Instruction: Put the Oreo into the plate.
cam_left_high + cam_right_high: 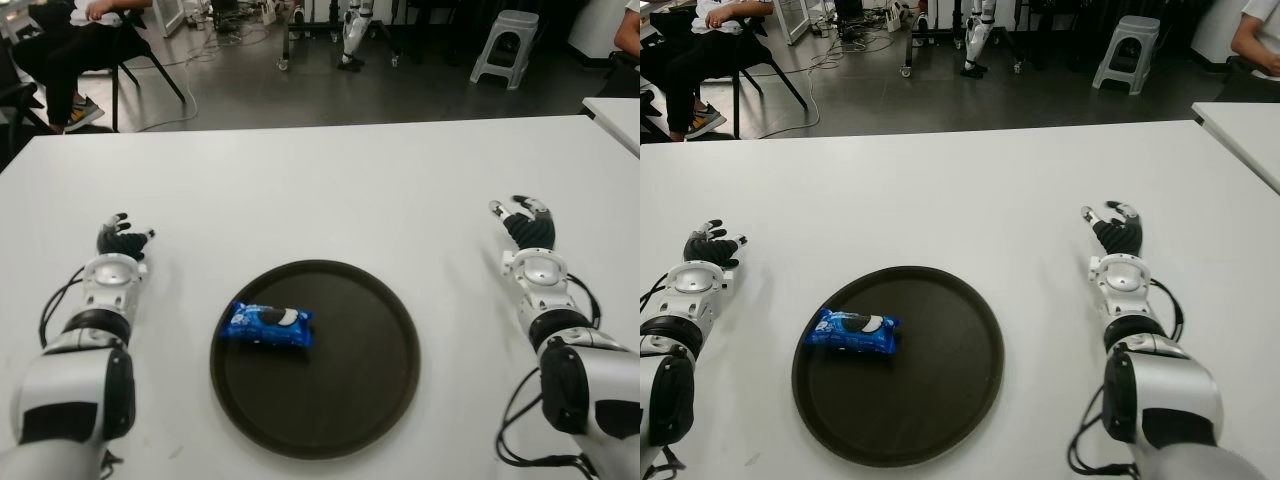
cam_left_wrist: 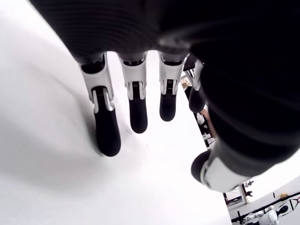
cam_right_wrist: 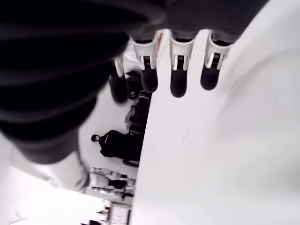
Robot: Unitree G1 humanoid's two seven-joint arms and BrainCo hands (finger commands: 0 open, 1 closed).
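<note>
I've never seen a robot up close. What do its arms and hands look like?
Both arms are glossy white shells with black panels and black joint rings, and loose black cables loop beside the forearms. The left hand and right hand have black ribbed backs and several dark fingers with white and silver knuckle segments and black rubbery tips.

left hand (image 1: 122, 241): i see it stretched forward on my left side, palm down, fingers (image 2: 107, 133) extended and loosely spread, holding nothing. right hand (image 1: 526, 226): mirrored on my right side, fingers (image 3: 178, 82) straight, slightly fanned, likewise empty. both forearms run forward, roughly parallel.
</note>
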